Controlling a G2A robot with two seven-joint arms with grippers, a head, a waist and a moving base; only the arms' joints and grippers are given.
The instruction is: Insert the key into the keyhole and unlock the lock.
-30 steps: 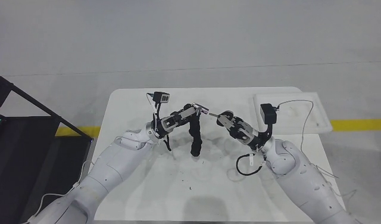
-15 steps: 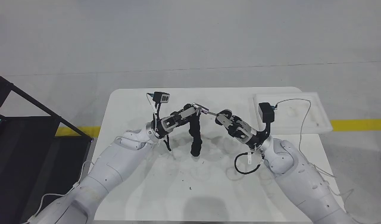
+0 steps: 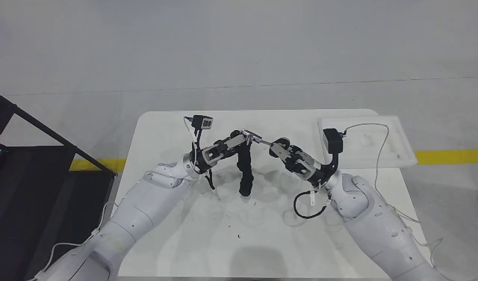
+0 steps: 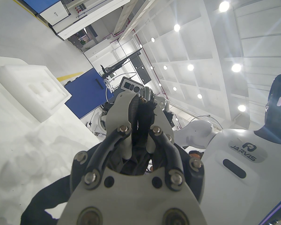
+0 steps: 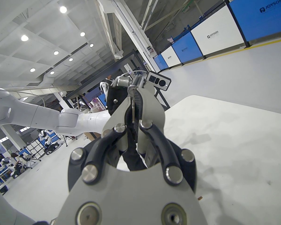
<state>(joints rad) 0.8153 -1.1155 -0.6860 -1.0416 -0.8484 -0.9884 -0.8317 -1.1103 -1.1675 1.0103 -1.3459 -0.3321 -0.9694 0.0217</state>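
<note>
My left gripper hangs above the middle of the table, shut on a black cable lock whose cable droops to the tabletop. The lock's silver cylinder sticks out past the fingertips toward the other arm. In the left wrist view the gripper clamps the black cable with the silver cylinder at its tips. My right gripper faces it, shut on a flat silver key. In the right wrist view the key's tip meets the cylinder's round keyhole face; how deep it sits is hidden.
A white foam tray with moulded recesses lies at the table's far right corner, also seen as a foam tray in the left wrist view. The white table has bare room in front. A black rack stands off the left side.
My right gripper with the key has edged slightly left toward the lock's cylinder. The left arm and the lock have held still.
</note>
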